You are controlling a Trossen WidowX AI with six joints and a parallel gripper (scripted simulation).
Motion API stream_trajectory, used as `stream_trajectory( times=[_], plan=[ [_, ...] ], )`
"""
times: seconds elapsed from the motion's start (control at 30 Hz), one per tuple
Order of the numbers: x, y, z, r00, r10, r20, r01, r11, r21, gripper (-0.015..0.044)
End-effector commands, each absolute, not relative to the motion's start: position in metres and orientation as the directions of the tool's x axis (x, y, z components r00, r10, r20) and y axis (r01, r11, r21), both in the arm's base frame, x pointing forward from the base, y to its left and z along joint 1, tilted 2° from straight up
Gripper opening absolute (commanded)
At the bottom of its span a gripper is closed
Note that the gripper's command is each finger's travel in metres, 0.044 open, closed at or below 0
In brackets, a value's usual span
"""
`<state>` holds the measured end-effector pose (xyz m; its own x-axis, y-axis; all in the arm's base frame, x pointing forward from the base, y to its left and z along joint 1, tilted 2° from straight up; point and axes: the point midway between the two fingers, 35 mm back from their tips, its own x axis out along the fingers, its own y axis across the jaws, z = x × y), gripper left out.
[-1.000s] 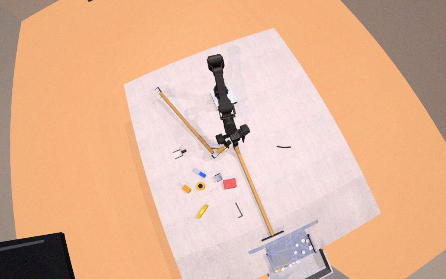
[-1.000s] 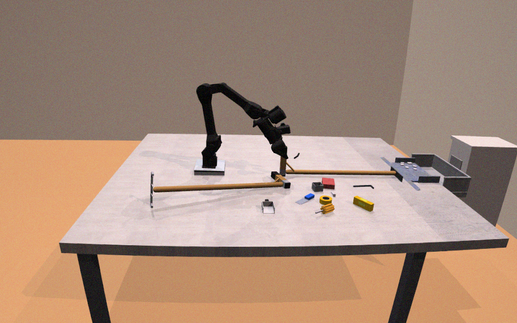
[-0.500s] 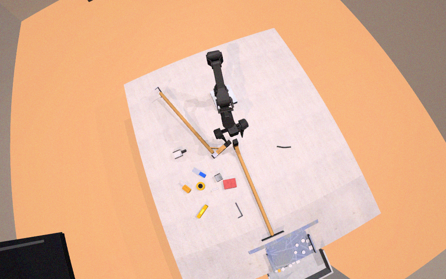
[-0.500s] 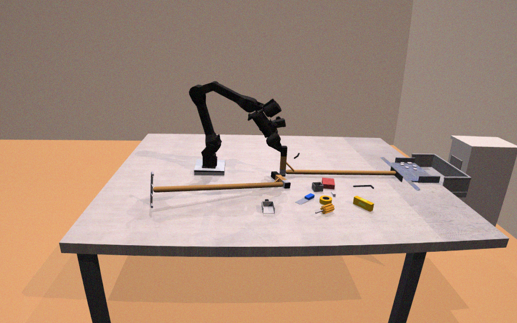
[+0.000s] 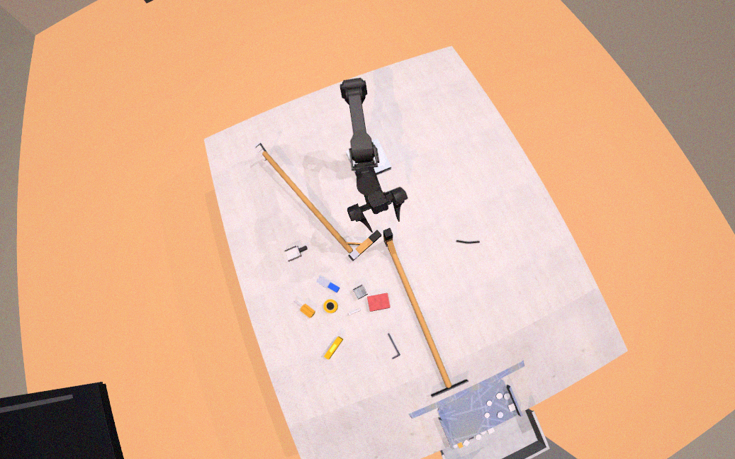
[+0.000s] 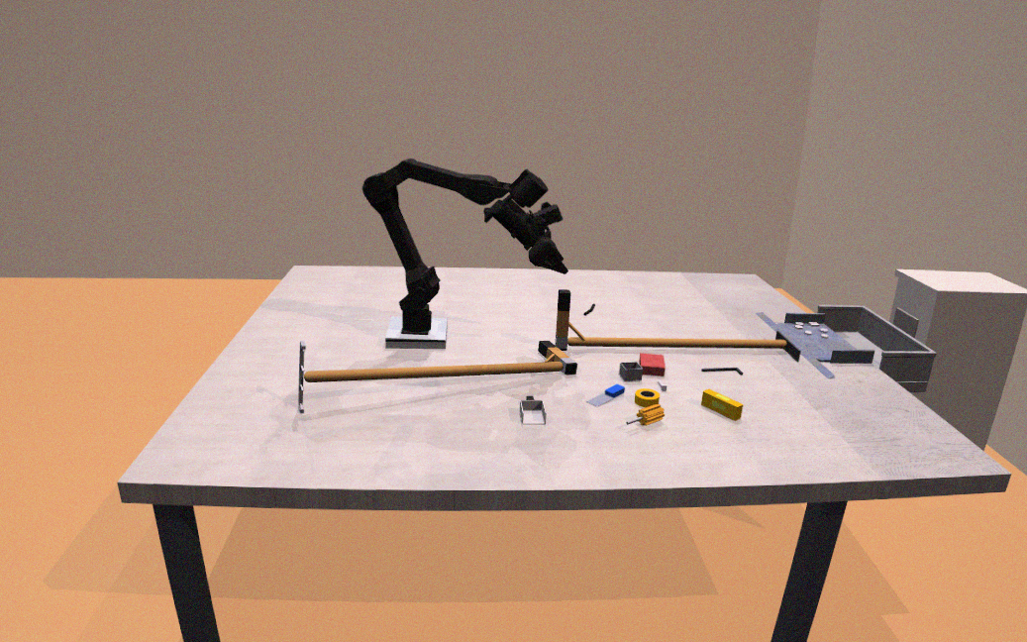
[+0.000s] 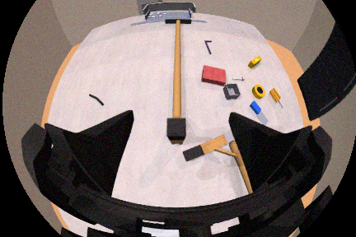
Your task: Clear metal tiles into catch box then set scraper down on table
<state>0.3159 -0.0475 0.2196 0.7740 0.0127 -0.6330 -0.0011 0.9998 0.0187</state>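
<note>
My gripper point(image 5: 384, 225) point(image 6: 564, 271) point(image 7: 183, 116) is open and empty, above and just behind the black-topped upright grip of the long scraper point(image 5: 418, 308) point(image 6: 676, 342) point(image 7: 177, 69). The scraper lies on the table, its black blade point(image 5: 438, 392) point(image 7: 178, 21) at the near edge of the steel plate point(image 5: 461, 423) point(image 6: 818, 345) point(image 7: 180, 15). Several pale tiles point(image 5: 500, 414) point(image 6: 824, 329) are on the plate, toward one side. More small pieces point(image 5: 478, 437) lie in a row past the plate's far edge, seemingly in the catch box point(image 5: 536, 431) point(image 6: 903, 369) point(image 7: 170, 6).
A second long-handled tool point(image 5: 307, 202) point(image 6: 429, 371) point(image 7: 243, 172) lies beside the scraper, its grip close to the scraper's. A red block point(image 5: 378, 302) point(image 6: 652, 365) point(image 7: 213, 75), a hex key point(image 5: 395, 347) point(image 6: 720, 370) and several small items lie on that side. A thin black piece point(image 5: 465, 242) point(image 7: 96, 99) lies opposite.
</note>
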Motion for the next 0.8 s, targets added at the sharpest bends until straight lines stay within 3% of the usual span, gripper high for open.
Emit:
stream_trajectory(
  times=[0.0,0.77],
  plan=[
    [0.312,-0.048,0.249,0.824,0.02,-0.566,-0.005,1.0,0.028,0.044],
    [0.248,-0.034,0.406,0.987,0.062,-0.145,-0.065,0.998,-0.016,0.044]
  ],
)
